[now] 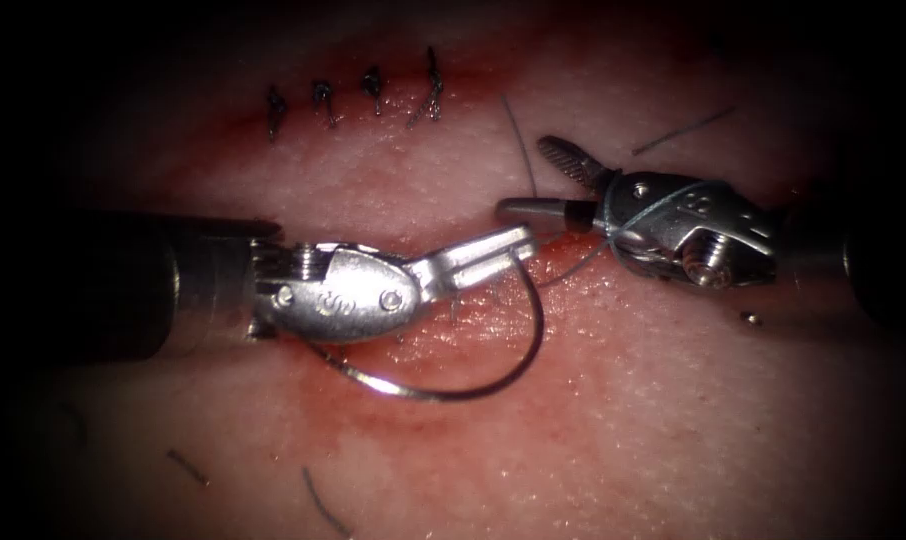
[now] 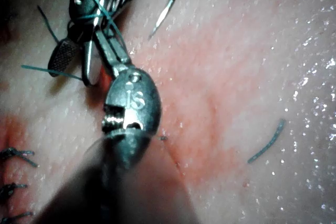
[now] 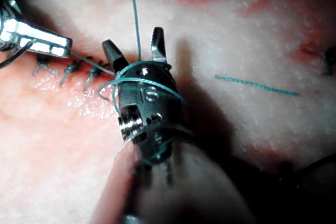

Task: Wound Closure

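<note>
The left hand (image 1: 513, 240) comes in from the left over the tissue (image 1: 673, 420), its jaws together and clamped on the needle (image 1: 453, 392) close to the thread end of its curve. From that grip the needle hangs down and sweeps back to the left in a wide arc over the reddened surface, lying free above the tissue and not driven into it; in the left wrist view its sharp tip (image 2: 153, 34) stands clear of the surface.

The right hand (image 1: 553, 180) reaches in from the right, just beside the left hand's tip, with its jaws spread apart and the thread's loose tail between them. The thread (image 1: 645, 212) is wound in loops around its wrist body, seen also in the right wrist view (image 3: 137, 80), and one strand runs across toward the left hand.

On the far side of the tissue, a row of finished stitches (image 1: 353, 100) closes the cut. Loose cut ends of thread (image 1: 683, 130) lie on the tissue to the far right and near the front
</note>
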`<move>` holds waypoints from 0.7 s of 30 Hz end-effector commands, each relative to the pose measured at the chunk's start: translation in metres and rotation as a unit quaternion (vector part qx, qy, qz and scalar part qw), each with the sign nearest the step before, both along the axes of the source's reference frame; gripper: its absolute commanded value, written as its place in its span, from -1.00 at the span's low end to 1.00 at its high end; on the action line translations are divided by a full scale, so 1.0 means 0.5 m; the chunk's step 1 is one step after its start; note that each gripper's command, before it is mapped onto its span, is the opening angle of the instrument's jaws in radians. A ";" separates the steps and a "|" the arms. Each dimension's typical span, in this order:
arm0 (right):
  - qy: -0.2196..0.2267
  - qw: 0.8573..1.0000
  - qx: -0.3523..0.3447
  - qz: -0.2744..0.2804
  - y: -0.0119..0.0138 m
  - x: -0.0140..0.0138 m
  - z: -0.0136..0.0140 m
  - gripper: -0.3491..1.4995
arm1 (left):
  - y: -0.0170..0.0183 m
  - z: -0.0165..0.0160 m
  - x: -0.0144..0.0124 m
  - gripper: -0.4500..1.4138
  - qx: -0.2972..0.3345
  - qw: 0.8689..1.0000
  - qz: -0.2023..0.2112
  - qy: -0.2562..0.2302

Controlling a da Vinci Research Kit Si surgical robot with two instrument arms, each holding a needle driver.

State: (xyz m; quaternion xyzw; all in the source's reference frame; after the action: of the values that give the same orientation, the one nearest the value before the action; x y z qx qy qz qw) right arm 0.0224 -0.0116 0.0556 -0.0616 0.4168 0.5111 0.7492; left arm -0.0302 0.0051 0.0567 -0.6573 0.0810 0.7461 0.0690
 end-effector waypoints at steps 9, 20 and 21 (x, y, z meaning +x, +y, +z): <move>0.011 1.000 -0.008 0.002 0.0023 0.0068 0.0001 -0.06 | 0.0003 0.0005 -0.0005 -1.00 0.004 1.000 0.001 -0.003; -0.018 0.999 -0.041 0.020 -0.0059 0.0050 -0.0013 -1.00 | 0.0016 -0.0004 0.0017 -1.00 0.008 1.000 -0.003 0.001; -0.022 0.999 -0.044 0.017 -0.0068 0.0047 -0.0018 -1.00 | 0.0020 -0.0006 0.0022 -1.00 0.010 1.000 -0.006 0.003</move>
State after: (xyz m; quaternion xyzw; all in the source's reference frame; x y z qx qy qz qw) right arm 0.0240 -0.0149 0.0539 -0.1202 0.4194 0.4978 0.7496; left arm -0.0276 0.0074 0.0555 -0.6480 0.0796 0.7523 0.0884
